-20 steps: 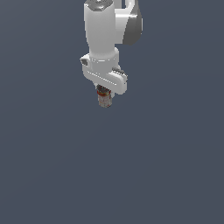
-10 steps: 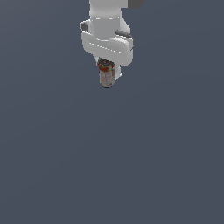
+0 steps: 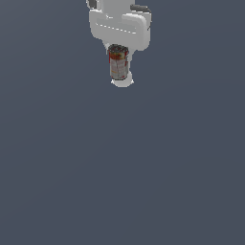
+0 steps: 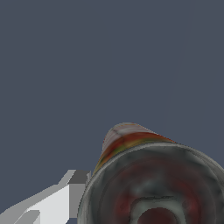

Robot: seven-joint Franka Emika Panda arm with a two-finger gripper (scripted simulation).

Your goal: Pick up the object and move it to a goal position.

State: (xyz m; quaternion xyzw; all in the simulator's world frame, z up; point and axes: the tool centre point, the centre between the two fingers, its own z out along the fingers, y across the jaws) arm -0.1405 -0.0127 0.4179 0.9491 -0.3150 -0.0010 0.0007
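Gripper (image 3: pixel 121 72) closed on can (image 3: pixel 118 62), held upright off the floor near exterior view's top | we judge can rigid, light, smooth metal = slip risk | best hold mid-label, sides, w/ firm squeeze.

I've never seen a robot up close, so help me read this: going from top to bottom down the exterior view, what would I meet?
White gripper body at the top → tin can with the red and off-white label, hanging upright below it → the robot's white base, further back, showing under the can → plain dark grey background.
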